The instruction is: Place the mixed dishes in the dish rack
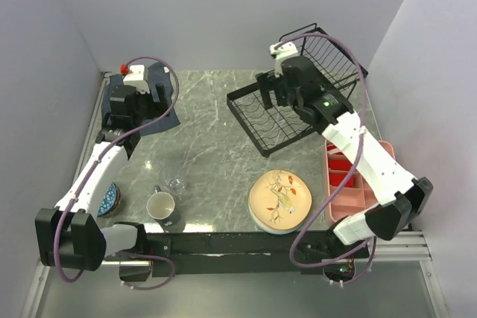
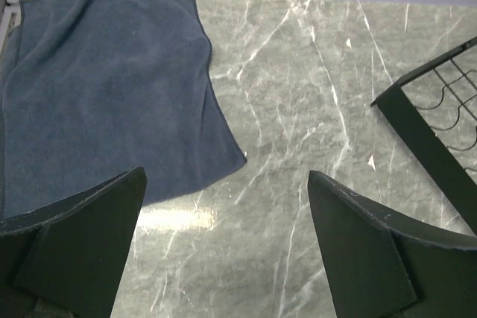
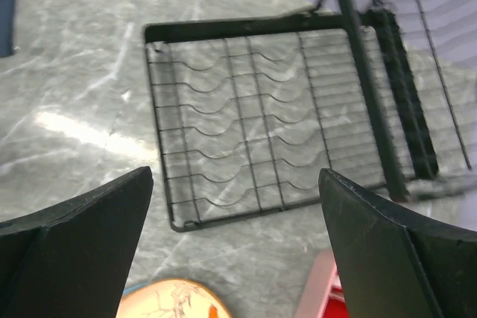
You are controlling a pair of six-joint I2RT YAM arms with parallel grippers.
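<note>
Nearest the overhead camera, at 6 o'clock on the near edge of the grey marbled surface [image 1: 216, 147], stand the bases of the 2 arms. The left arm [image 1: 89, 176] reaches toward 10 o'clock, where the left hand [image 2: 226, 176] hangs over the dark blue cloth [image 2: 104, 94]. Its 2 fingers stand wide apart with nothing between them, and the cloth's near edge and bare surface show in the gap. The right arm [image 1: 365, 154] reaches toward 1 o'clock. There the right hand [image 3: 235, 173] hovers above the near-left part of the black wire rack [image 1: 272, 121], fingers spread wide and holding nothing.

The rack sits at 1 to 2 o'clock, turned at an angle to the surface edges. Its slotted base lies flat on the surface and its tall wire back rises on the far right side. All the dishes in view lie outside it. The peach plate [image 1: 279, 195] with the bird-and-branch drawing is at 5 o'clock, near the front edge. The white mug [image 1: 161, 205] stands mouth up at 7 o'clock, and the small clear glass [image 1: 177, 182] is just beside it, toward the centre. A blue patterned bowl [image 1: 110, 199] sits at 8 o'clock, partly hidden under the left arm. A pink compartmented tray [image 1: 358, 184] lies at 4 o'clock, between the plate and the right edge, partly covered by the right arm.
</note>
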